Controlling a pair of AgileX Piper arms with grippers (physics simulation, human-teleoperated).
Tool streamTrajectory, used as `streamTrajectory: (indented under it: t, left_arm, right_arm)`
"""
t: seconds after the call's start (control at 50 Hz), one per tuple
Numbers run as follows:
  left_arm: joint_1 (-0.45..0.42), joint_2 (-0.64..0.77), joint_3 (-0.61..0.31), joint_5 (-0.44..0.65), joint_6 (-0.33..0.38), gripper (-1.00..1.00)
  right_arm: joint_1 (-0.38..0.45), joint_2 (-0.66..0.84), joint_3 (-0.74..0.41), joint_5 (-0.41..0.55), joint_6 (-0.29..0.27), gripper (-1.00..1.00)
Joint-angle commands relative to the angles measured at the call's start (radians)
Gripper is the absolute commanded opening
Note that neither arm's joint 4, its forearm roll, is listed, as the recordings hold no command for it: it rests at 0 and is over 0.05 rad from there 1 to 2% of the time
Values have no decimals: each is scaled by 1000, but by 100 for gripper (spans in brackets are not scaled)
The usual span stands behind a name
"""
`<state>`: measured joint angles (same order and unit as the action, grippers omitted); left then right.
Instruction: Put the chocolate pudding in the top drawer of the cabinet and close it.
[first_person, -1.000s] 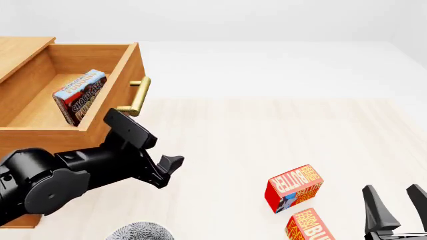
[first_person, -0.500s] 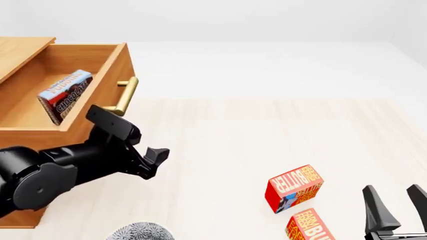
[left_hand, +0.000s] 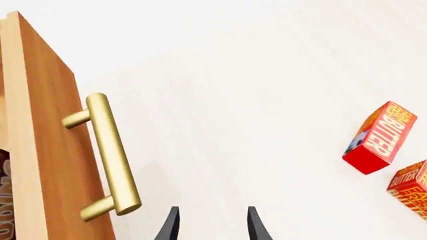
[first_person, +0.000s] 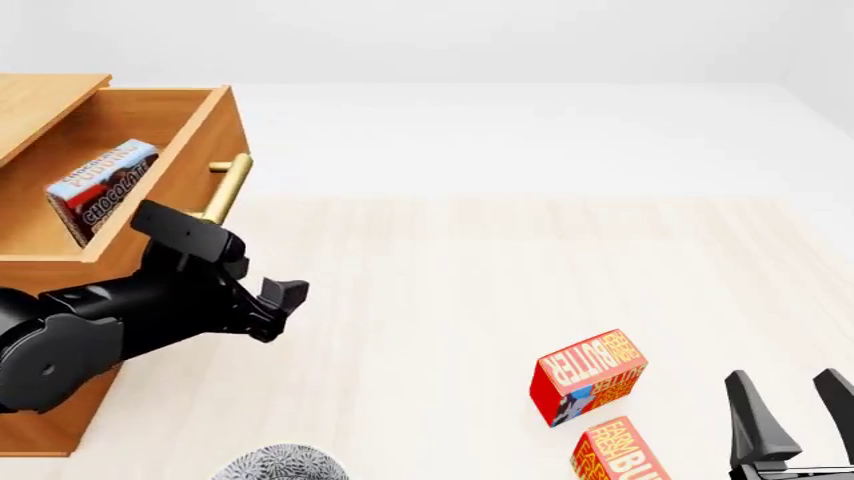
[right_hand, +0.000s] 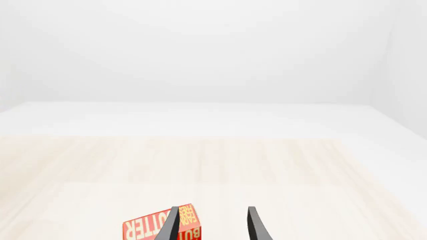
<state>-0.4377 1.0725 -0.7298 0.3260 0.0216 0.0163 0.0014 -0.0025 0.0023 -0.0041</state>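
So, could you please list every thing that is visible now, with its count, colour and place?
cabinet: one, light brown wood, far left of the front view.
top drawer: one, light brown, partly open, brass bar handle on its front.
chocolate pudding: one, light blue over dark brown, tilted inside the top drawer.
butter boxes: two, red-orange, on the table at front right, one farther, one nearer and cut by the frame.
grey speckled object: one, at the bottom edge, mostly out of frame; cannot identify.
table: one, pale wood.
left pincer: black, open, beside the handle.
right pincer: black, open, bottom right corner.
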Motion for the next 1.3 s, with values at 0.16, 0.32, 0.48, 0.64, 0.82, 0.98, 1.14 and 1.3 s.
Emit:
streamTrajectory:
  t: [0.16, 0.32, 0.48, 0.64, 0.82, 0.98, 1.14, 1.3]
  left_arm:
    - [74, -25, 16, -3, -45, 100]
    - [91, -13, 7, -6, -47, 100]
    - [104, 37, 7, -42, -61, 100]
    - [133, 52, 7, -53, -59, 100]
    - [222, 45, 25, -57, -84, 100]
    - [246, 63, 29, -73, -95, 100]
    - [280, 32, 14, -42, -92, 100]
    - [310, 59, 20, -71, -124, 100]
  right_arm:
    - [-6, 1, 0, 0, 0, 100]
    - [-6, 1, 0, 0, 0, 100]
    - [-6, 1, 0, 0, 0, 100]
    - [-6, 2, 1, -1, 0, 100]
    - [-6, 1, 1, 0, 1, 100]
    - [-6, 2, 0, 0, 1, 100]
    - [-6, 1, 0, 0, 0, 100]
    - [-6, 1, 0, 0, 0, 100]
